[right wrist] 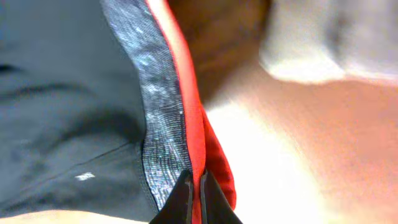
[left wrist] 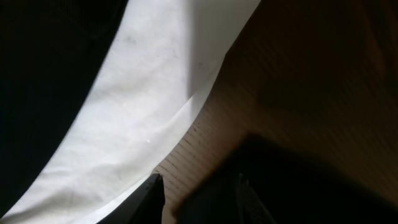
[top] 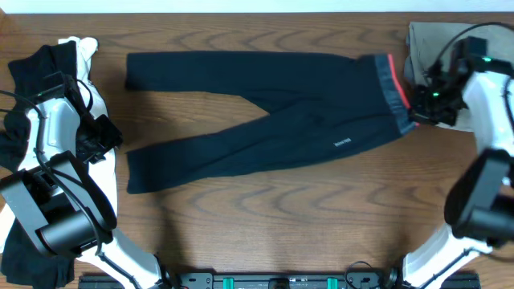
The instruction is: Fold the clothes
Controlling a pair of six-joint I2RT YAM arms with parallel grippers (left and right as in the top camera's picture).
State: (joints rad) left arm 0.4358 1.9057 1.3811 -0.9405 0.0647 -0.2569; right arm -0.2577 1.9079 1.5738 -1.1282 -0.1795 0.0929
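- Left gripper (left wrist: 199,188): only the fingertips show, spread and empty, beside a white garment (left wrist: 137,112) in the upper left.
- Right gripper (right wrist: 197,194) pinches the waistband (right wrist: 163,124) of the pants (top: 265,120), which lie mid-frame.
- Taupe garment (top: 419,40), upper right, is partly hidden behind that gripper.

The pants (top: 273,112) were spread flat across the middle of the table (top: 265,225), with the waistband (top: 391,84) at the right and the legs stretched leftward, one farther, one nearer. A heap of garments (top: 40,63) was piled at the left edge, and a single garment (top: 419,40) was laid at the far right corner, just beside the waistband
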